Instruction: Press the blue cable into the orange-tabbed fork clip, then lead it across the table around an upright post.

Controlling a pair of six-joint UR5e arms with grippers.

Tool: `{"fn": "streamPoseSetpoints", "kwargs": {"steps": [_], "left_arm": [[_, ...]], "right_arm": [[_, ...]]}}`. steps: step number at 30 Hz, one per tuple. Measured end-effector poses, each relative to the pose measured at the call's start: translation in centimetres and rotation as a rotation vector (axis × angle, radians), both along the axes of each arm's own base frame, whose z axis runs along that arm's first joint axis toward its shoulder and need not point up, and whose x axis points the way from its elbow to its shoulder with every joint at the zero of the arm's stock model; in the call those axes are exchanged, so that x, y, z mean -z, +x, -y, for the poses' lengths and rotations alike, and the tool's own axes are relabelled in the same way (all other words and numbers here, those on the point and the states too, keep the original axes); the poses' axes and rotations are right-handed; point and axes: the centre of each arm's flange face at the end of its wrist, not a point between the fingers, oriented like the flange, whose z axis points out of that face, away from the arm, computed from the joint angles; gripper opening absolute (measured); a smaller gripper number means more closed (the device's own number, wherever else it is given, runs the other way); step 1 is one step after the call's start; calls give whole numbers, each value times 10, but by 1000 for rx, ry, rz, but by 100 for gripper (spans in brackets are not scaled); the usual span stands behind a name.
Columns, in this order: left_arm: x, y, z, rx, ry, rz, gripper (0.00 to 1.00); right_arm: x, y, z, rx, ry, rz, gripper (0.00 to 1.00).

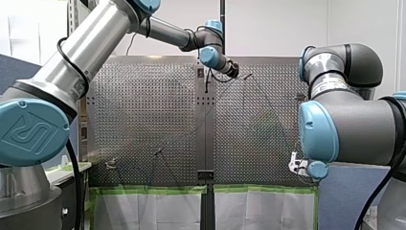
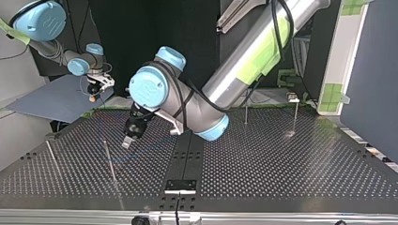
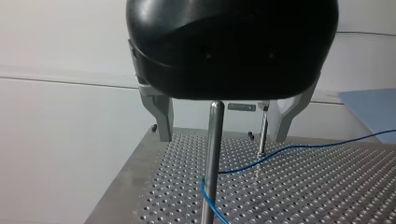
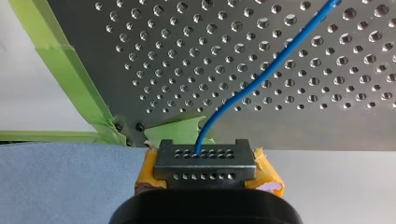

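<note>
- At the edge of the perforated metal table point(image 4: 280, 116), my right gripper point(image 4: 204, 156), with its yellow pads, is clamped on the end of the thin blue cable point(image 4: 261, 74). I judge that it serves as an anchor, though the line is slack while it is routed.
- From that grip the cable runs out over the holes of the plate, away from the green tape point(image 4: 70, 79) along the rim.
- Far across the table, my left gripper point(image 3: 222, 137), black with metal fingers point(image 3: 161, 116), stands wide apart and holds nothing. The tall steel upright post point(image 3: 212, 154) rises to one side of the fingers and, as far as I can see, touches neither.
- The cable bends partway up that post. One leg runs off past a second, farther post point(image 3: 263, 133) and the other comes toward the wrist camera. To me this bend looks like the wrap the task asks for.
- I reckon the fingers stay to one side of the post so that they are clear of both steel and cable.
- I cannot pick out the orange-tabbed fork clip in any view, so I cannot say whether the cable is seated in it.
</note>
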Motion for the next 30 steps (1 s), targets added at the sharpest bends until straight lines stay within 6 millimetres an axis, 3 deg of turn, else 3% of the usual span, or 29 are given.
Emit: {"fn": "streamPoseSetpoints", "kwargs": {"steps": [16,30], "left_arm": [[-7,-6,9,19,91,98,100],[-11,-13,19,38,12,85,100]], "right_arm": [[0,-2,1,3,-3,2,0],[0,-1,0,-21,1,11,0]]}}
